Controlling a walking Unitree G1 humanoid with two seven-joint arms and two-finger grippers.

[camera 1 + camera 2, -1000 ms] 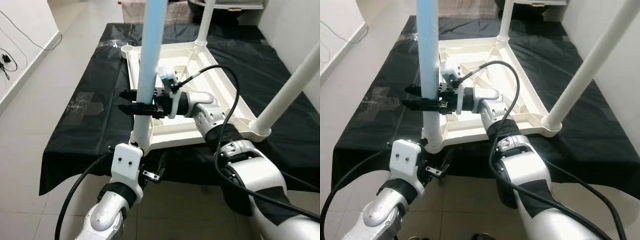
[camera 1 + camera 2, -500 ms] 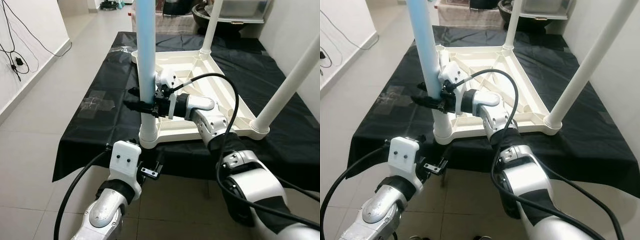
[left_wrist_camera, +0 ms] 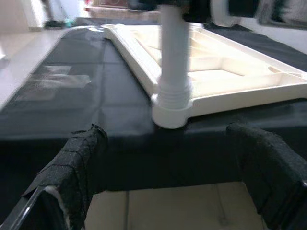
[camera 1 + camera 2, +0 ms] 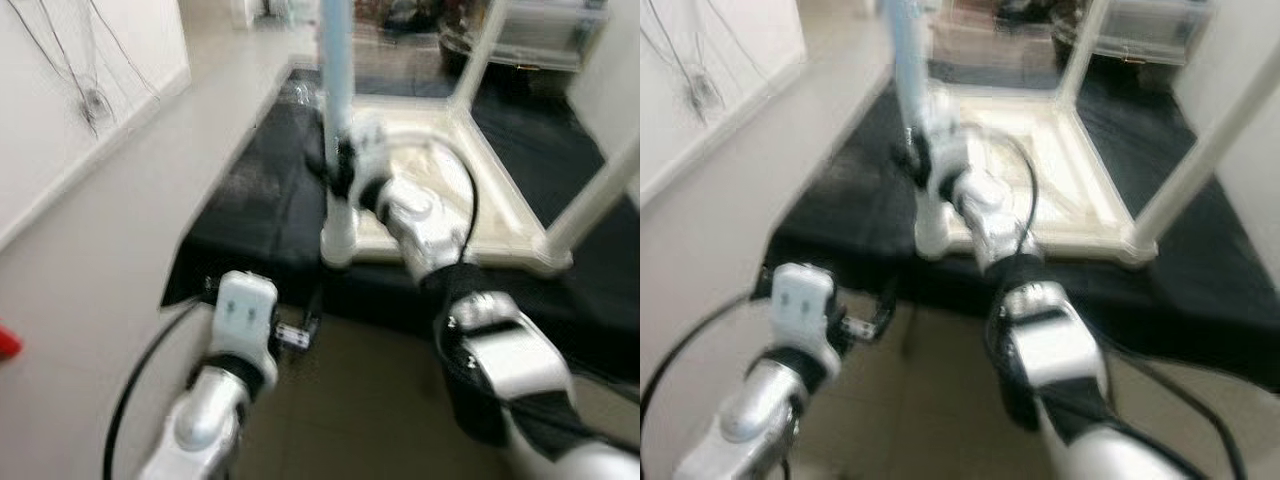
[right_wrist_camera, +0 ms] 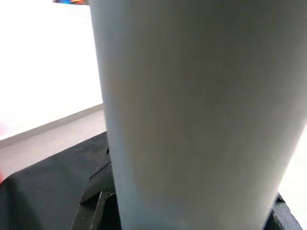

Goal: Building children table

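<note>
Since half a second ago the head camera has swung and blurred, so the whole scene sits further off and to the right; the things themselves seem to stand where they were, and the right claw [image 4: 338,168] still clasps the pale blue leg [image 4: 334,60].

The white tabletop [image 4: 500,215] lies upside down on the black-covered table [image 4: 255,215], which stands well above the tiled floor. The blue leg stands upright in the socket [image 3: 171,111] at the tabletop's near left corner, close to the table's near edge. The right wrist view has the leg pressed right up to the lens with black finger tips at either side of it, so the right claw reads as closed around the leg. The left claw [image 3: 168,187] hangs low before the table's near edge, fingers [image 3: 79,163] spread wide, gripping nothing.

Two white legs, one at the far corner [image 4: 478,55] and one at the near right corner [image 4: 600,195], are already upright. The blue one appears seated. The fourth corner is too blurred to tell, so at best one leg remains, then the table must be turned over.
</note>
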